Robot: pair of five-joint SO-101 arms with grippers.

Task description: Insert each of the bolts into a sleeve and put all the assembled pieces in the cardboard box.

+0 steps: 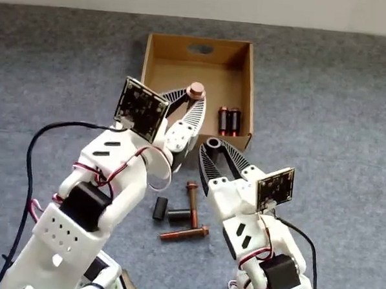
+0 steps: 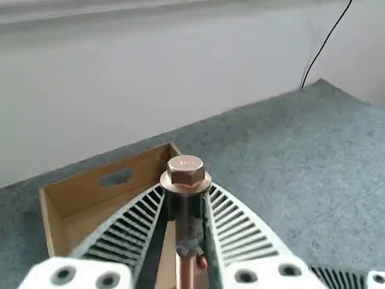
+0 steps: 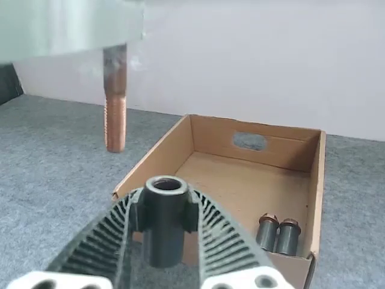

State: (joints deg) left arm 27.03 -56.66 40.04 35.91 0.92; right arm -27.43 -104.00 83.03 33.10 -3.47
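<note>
Copper bolt: clamped upright between the ribbed white fingers of the left gripper, with its hexagonal head just above the fingertips and its threaded shank hanging below them.
Left gripper: clenched on the copper bolt and raised off the carpet, with the cardboard box beneath and beyond it.
Black sleeve: stands upright in the right gripper, open bore facing up and rim level with the fingertips.
Right gripper: closed around the black sleeve, beside the left gripper and lower. The bolt's threaded end hangs above the sleeve and off to one side, apart from it.
Cardboard box: just beyond both grippers, open-topped, with a slot cut in its far wall.
Assembled pieces: two, side by side and touching, in the box corner nearest the right gripper, against the side wall.
Loose bolts: two on the grey carpet, behind the grippers and between the arms.
Loose sleeves: two black ones lying close beside those bolts.
</note>
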